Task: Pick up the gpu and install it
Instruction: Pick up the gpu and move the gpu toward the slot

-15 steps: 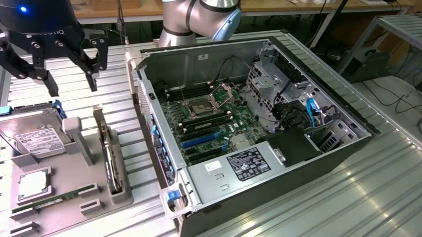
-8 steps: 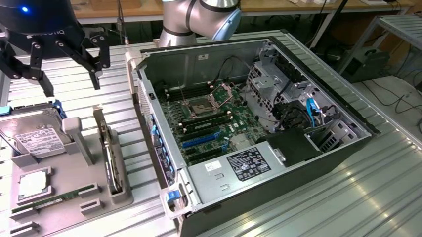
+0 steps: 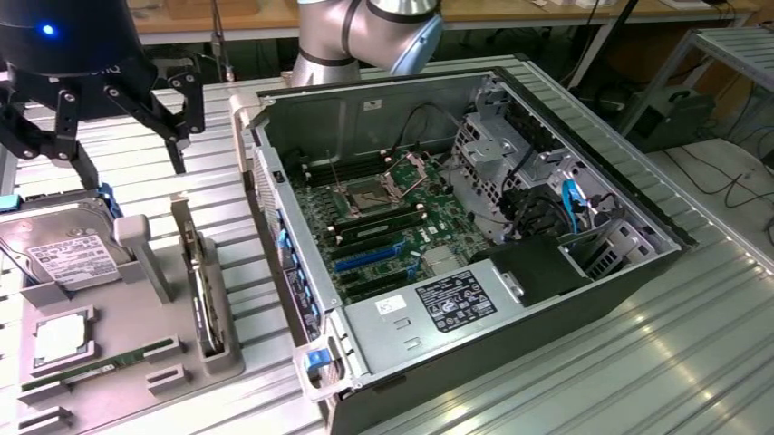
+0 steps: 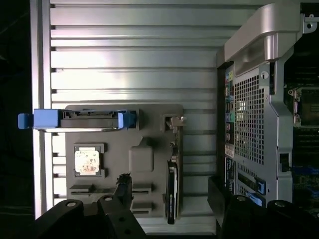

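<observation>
The claw (image 3: 133,170) hangs released, fingers spread wide and gripping nothing, above the gray tray (image 3: 133,313) on the ribbed metal counter (image 3: 604,381). Below it, untouched, the gpu (image 3: 201,290) stands on edge in a slot along the tray's side nearest the open computer case (image 3: 351,127). The hard drive (image 3: 61,258) lies on the tray's far side from the case.

Open air lies above the thin dark card (image 3: 201,276) standing on edge in the grey plastic tray (image 3: 143,317); the black metal computer case (image 3: 351,122) rises just beside it.
</observation>
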`<state>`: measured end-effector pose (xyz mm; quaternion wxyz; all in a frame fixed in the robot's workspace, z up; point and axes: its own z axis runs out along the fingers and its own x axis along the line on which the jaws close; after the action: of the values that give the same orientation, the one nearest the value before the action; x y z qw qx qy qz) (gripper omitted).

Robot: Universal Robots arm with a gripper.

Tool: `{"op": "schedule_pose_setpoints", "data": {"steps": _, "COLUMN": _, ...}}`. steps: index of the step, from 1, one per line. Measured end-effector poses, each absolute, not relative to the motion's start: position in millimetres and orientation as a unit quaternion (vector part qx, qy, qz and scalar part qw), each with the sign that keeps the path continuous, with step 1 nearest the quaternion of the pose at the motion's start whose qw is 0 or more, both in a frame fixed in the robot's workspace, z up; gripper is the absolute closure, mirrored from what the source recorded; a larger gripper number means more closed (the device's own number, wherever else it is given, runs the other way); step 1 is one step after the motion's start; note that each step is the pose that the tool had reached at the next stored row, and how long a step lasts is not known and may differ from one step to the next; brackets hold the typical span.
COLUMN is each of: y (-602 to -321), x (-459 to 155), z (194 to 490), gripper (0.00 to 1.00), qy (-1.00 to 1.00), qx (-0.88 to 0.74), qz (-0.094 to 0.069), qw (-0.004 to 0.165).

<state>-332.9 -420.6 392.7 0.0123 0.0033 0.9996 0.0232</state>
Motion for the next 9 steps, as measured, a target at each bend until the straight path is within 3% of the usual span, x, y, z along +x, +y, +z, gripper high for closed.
{"op": "schedule_pose_setpoints", "data": {"steps": 9, "y": -456.3, "x": -332.8, "z": 392.7, "gripper": 0.27, "qy": 1.0, "qx": 0.003, "qz": 0.023, "qw": 0.012}}
